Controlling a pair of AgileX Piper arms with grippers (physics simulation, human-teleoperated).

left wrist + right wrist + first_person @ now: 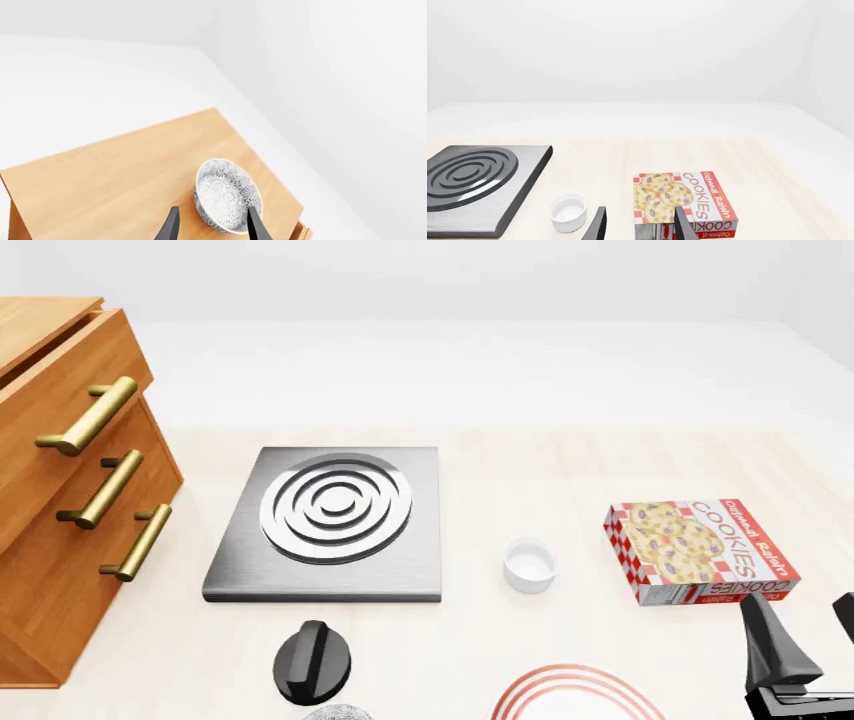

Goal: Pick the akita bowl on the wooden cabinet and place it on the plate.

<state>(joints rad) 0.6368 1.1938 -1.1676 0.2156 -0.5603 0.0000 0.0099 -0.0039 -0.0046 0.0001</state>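
Note:
The akita bowl (227, 192), wide and grey-and-white speckled, sits on the top of the wooden cabinet (120, 170) near its edge. My left gripper (212, 229) hovers open just short of the bowl; one of its fingers (255, 226) overlaps the bowl's rim and the other stands clear beside it. In the front view the cabinet (54, 530) shows its brass handles at the left, and neither the bowl nor the left gripper appears there. The plate (577, 692) with red rings lies at the near table edge. My right gripper (805, 635) (640, 227) is open and empty, near the plate's right.
A square steel hob (334, 520) lies beside the cabinet. A small white cup (529, 565) and a cookies box (697, 550) stand mid-table. A black rounded object (314, 660) lies near the front, with a grey speckled thing (340, 713) at the frame's bottom edge.

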